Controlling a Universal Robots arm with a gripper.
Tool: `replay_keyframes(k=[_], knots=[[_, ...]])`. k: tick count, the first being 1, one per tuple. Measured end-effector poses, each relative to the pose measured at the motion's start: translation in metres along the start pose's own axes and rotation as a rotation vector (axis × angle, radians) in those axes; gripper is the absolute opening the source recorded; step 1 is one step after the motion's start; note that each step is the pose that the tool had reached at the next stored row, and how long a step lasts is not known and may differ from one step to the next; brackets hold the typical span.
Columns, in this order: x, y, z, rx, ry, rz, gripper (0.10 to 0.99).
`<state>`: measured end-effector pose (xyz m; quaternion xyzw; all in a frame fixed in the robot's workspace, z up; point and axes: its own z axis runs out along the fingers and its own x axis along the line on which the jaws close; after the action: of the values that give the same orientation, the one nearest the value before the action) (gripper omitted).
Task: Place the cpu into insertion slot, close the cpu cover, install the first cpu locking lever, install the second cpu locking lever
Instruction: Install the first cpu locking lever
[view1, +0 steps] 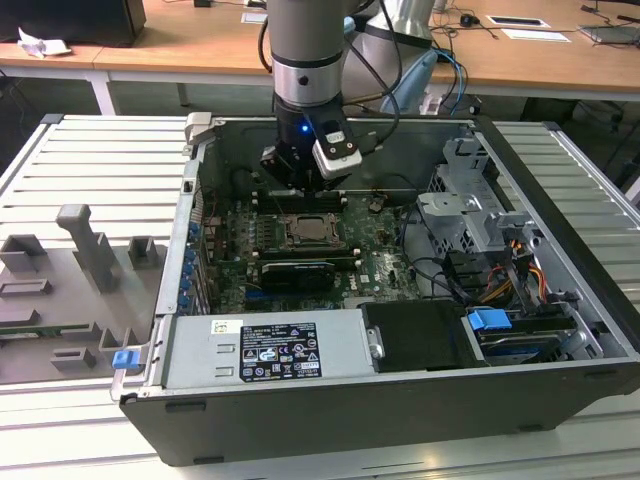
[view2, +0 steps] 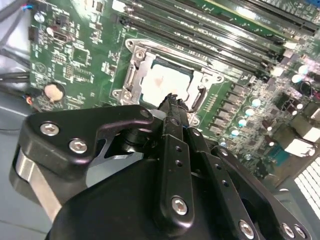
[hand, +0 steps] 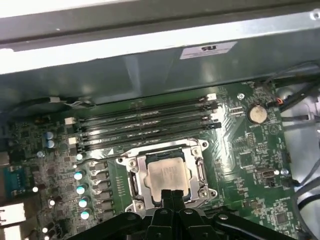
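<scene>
The cpu (hand: 167, 175) lies flat in the socket on the green motherboard (hand: 250, 150), its pale metal face up. The cpu cover (hand: 136, 167), a silvery frame, lies down around it. In the second wrist view the cpu (view2: 167, 80) and the cpu cover (view2: 142, 65) sit just beyond my fingertips. A thin metal lever (hand: 160, 146) runs along the socket edge beside the memory slots. My gripper (hand: 172, 197) hovers above the near edge of the socket, shut with nothing held. In the exterior view the gripper (view1: 290, 183) hangs inside the case just behind the socket (view1: 313, 232).
Black memory slots (hand: 145, 125) lie beside the socket, towards the case wall (hand: 150, 55). A grey power supply (view1: 265, 350) lines the near side of the case, and a drive cage with cables (view1: 470, 215) stands on the exterior view's right. A grey fixture block (view1: 90, 250) stands outside, on the left.
</scene>
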<state>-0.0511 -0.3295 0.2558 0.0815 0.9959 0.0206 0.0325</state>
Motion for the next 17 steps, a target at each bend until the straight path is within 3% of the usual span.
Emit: replay_keyframes(k=[1, 6, 8, 12, 13, 14, 17], knots=[[0.0001, 0.0, -0.0001, 0.0, 0.0063, -0.018, 0.106], [0.0001, 0.0, 0.0007, -0.009, 0.0136, -0.173, 0.106], [0.0019, -0.0003, 0.0006, -0.01, 0.0143, -0.191, 0.106], [0.0156, -0.0021, -0.0004, -0.01, 0.0145, -0.192, 0.106], [0.0217, -0.0031, -0.0007, -0.01, 0.0144, -0.192, 0.106], [0.0327, -0.0049, -0.0015, -0.01, 0.0144, -0.192, 0.106], [0.0478, -0.0072, -0.0025, -0.01, 0.0143, -0.192, 0.106]])
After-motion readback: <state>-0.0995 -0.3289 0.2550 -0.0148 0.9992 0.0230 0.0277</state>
